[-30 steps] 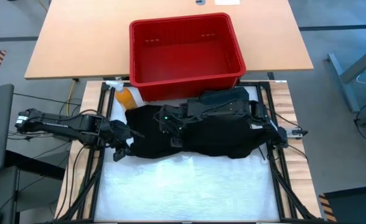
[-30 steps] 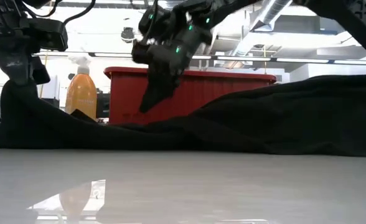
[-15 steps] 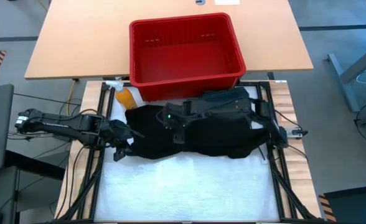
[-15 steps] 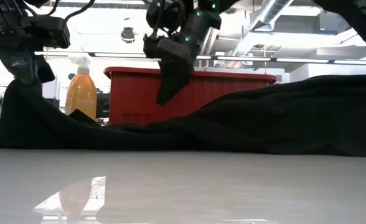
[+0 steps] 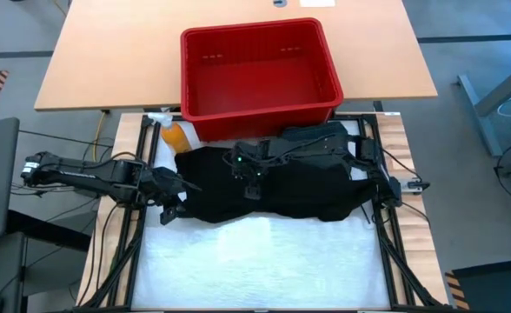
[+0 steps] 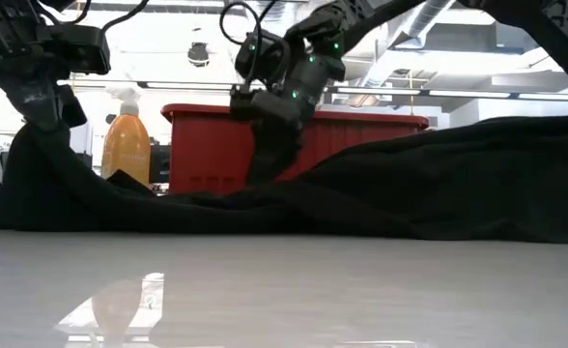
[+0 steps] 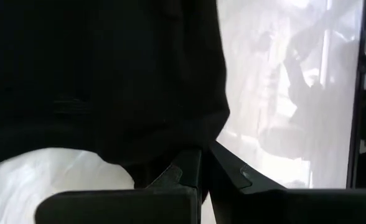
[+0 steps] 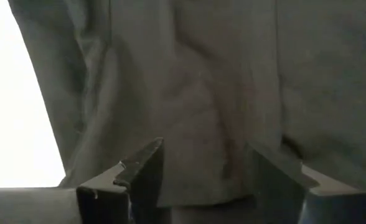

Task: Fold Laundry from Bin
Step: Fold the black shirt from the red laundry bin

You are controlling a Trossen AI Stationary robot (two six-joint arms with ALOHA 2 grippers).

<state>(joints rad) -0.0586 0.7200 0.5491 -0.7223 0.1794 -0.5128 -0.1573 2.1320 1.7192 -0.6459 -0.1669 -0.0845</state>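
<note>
Black laundry spread flat across the middle of the white worktop, its far edge just beside the red bin. Bin interior shown bare red. Wide bare white surface along the near side; orange bottle near the bin's left corner. Left gripper at the cloth's left edge, jaws shut on the laundry, lifting that corner in the low view. Right gripper low over the cloth's middle, jaws spread wide, nothing held. Cloth dark, soft, gently creased.
</note>
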